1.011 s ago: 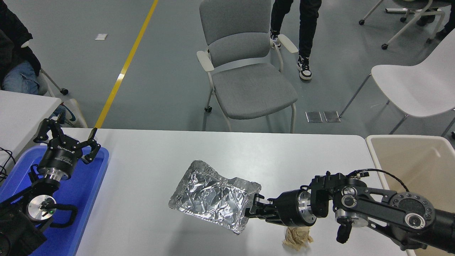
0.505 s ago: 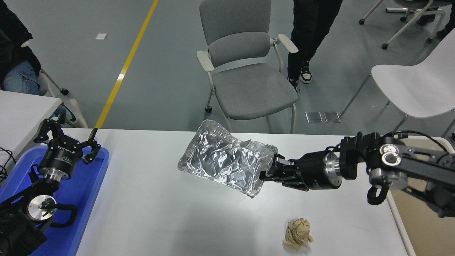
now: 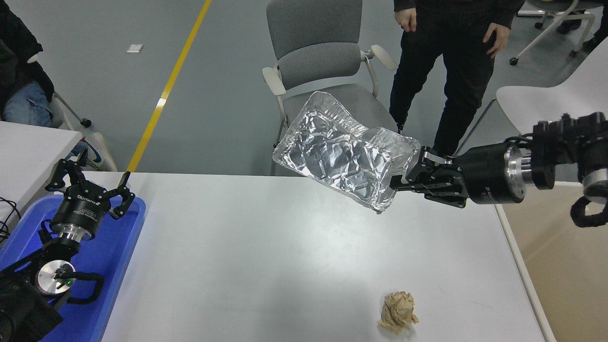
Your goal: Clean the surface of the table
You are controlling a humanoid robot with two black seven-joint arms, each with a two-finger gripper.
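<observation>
The table surface [image 3: 266,256] is a wide white-grey top filling the lower picture. My right gripper [image 3: 403,175] is shut on the right edge of a crumpled silver foil bag [image 3: 344,152], which hangs tilted in the air over the table's far edge. A crumpled brown paper ball [image 3: 398,312] lies on the table near its front right. The left gripper [image 3: 90,183] is parked open over a blue tray [image 3: 118,242] at the lower left.
A beige bin [image 3: 565,266] stands just off the table's right end. Beyond the far edge are a grey chair [image 3: 308,61], a white chair [image 3: 555,99] and a standing person in black [image 3: 451,57]. A smaller white table [image 3: 28,152] sits at the left.
My right arm has lifted the foil bag higher and carried it to the right. The paper ball it hid now shows. A person has walked up behind the chair.
</observation>
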